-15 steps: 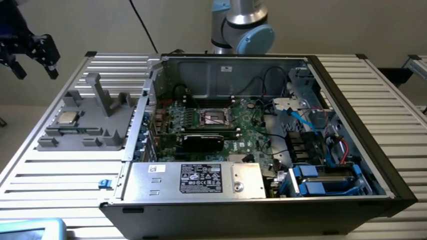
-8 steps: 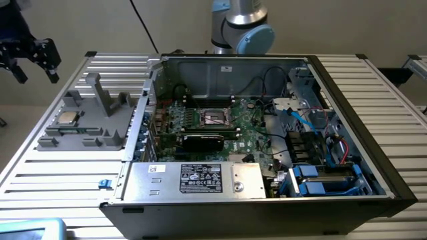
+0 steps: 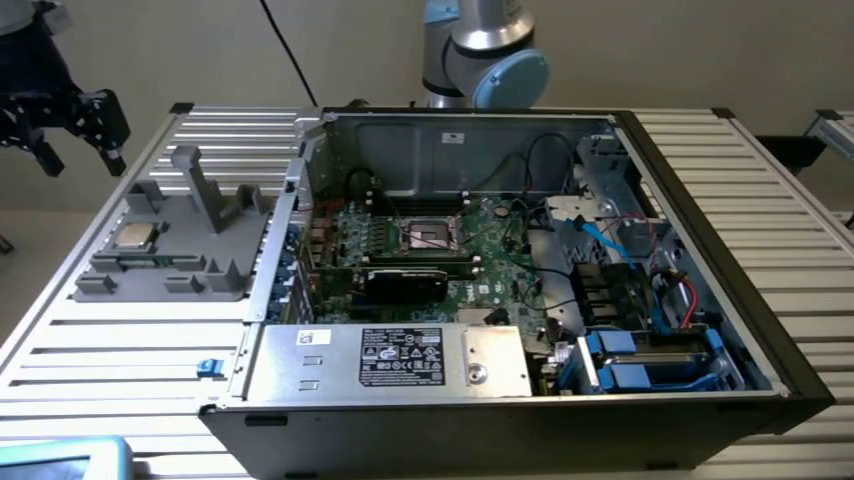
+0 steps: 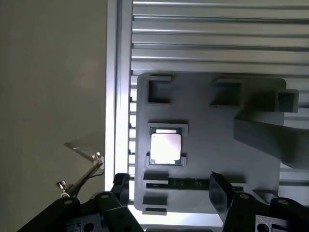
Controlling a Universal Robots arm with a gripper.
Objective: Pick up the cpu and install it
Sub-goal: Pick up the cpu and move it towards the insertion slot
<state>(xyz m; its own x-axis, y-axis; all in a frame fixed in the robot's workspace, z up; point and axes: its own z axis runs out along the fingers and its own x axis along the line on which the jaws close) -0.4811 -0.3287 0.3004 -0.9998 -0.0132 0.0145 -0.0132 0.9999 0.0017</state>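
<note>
Wrist view: the black gripper (image 4: 170,194) hangs empty, jaws spread wide, above the small silvery square cpu (image 4: 165,146), seated in a grey plastic fixture (image 4: 212,145).

Exterior view: mounted off the arm (image 3: 483,50) and raised, aimed obliquely down across the slatted table (image 3: 120,350); the whole open computer case (image 3: 441,150) is taken in from a middle distance, with the arm seen at the far side. Wrist view: carried behind the gripper (image 4: 169,186), aimed straight down, held close over the grey holder (image 4: 207,145) at the table's edge. Shared by both views: the grey holder, the cpu (image 4: 165,147) seated in it, and the adjoining table slats
</note>
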